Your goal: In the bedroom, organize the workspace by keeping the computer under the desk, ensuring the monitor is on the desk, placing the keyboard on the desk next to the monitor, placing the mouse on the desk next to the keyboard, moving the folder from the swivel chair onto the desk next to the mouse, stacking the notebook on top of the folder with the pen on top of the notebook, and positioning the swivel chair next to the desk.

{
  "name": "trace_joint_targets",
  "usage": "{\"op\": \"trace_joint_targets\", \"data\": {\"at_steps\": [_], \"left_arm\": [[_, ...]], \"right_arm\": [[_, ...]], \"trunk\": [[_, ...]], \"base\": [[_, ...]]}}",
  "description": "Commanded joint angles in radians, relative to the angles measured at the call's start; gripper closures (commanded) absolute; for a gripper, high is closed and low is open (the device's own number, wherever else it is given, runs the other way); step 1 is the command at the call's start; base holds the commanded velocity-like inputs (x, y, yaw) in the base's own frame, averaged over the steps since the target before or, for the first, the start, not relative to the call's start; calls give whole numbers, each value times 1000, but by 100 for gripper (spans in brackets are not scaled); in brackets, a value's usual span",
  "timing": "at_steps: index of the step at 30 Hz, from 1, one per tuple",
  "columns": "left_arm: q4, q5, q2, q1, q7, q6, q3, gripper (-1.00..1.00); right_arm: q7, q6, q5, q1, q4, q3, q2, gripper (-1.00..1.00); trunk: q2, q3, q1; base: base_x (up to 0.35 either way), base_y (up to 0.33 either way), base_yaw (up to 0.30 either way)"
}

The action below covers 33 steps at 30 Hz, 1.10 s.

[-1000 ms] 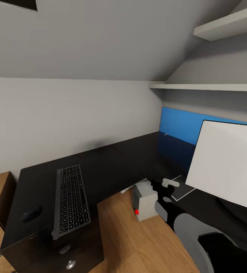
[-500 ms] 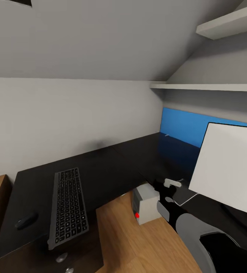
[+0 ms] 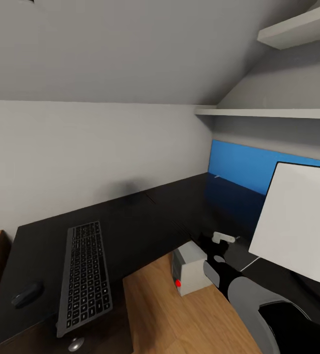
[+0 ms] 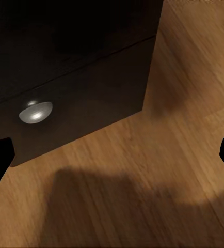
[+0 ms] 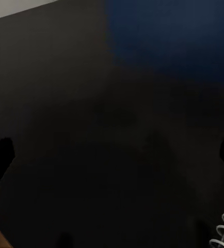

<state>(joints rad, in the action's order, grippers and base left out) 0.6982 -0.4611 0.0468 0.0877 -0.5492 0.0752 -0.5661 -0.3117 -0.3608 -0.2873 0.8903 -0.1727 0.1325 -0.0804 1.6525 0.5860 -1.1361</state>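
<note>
From my head camera I see the long black desk (image 3: 145, 221) bending round the corner of the room. The keyboard (image 3: 83, 276) lies flat on the desk at about 8 o'clock, and a small dark mouse (image 3: 27, 293) sits just beside it, further out toward 8 o'clock near the desk's edge. The monitor (image 3: 300, 223) stands on the desk at 3 o'clock with its white back turned to me. The computer (image 3: 191, 268) is a small grey box with a red dot, and it sits on the wooden floor (image 3: 179, 319) in the crook of the desk, near 5 o'clock. My right arm (image 3: 238, 290) reaches in from 5 o'clock, and my right hand (image 3: 214, 243) is out over the desk near the monitor's foot. From my left wrist camera I see my left hand (image 4: 112, 155) spread wide and holding nothing, with a black drawer (image 4: 76, 88) and its round silver knob (image 4: 35, 111) in front of it above the wooden floor. From my right wrist camera I see my right hand (image 5: 112, 155) spread wide too and holding nothing, over the dark desk top with a blue shine on it.
</note>
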Motion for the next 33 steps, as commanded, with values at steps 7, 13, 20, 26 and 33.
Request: {"op": "trace_joint_targets", "data": {"at_steps": [7,13,20,26,33], "left_arm": [[0,-10,-1,1,-6,8,-6,-100],[-1,-10,-1,1,-6,8,-6,-100],[0,-10,-1,1,-6,8,-6,-100],[0,-10,-1,1,-6,9,-6,-100],[0,-10,-1,1,-6,9,-6,-100]], "right_arm": [[-5,15,-8,1,1,9,0,-100],[-6,28,-8,1,0,9,1,-100],[-9,53,-10,1,-1,9,3,-100],[-12,63,-10,1,-1,9,9,-100],[-12,64,-10,1,-1,9,10,-100]], "trunk": [[0,1,0],[0,1,0],[0,1,0],[0,1,0],[0,1,0]], "base": [[29,0,0],[4,0,0],[0,0,0],[0,0,0],[-2,-2,0]]}}
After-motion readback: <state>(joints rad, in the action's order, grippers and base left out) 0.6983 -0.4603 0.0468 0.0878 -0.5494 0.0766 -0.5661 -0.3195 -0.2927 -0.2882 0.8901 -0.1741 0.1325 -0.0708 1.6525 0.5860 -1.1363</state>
